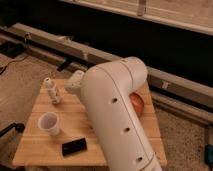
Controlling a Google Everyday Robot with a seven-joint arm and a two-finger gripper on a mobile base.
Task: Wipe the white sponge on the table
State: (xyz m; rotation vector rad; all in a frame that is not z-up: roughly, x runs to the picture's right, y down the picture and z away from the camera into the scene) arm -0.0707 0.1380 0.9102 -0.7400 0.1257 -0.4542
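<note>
Light was warm and dim; table [45, 150] evenly lit, arm [115, 120] brightest, backdrop [120, 37] near black, whole frame soft.

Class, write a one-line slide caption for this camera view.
Robot arm over a wooden table, shut gripper hidden behind it; a white ridged bottle; paper cup and black slab nearer; sponge unseen.

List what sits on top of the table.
On the table: a white bottle, a paper cup, a black slab, something orange. The arm hides the middle; its shut gripper is hidden too.
</note>
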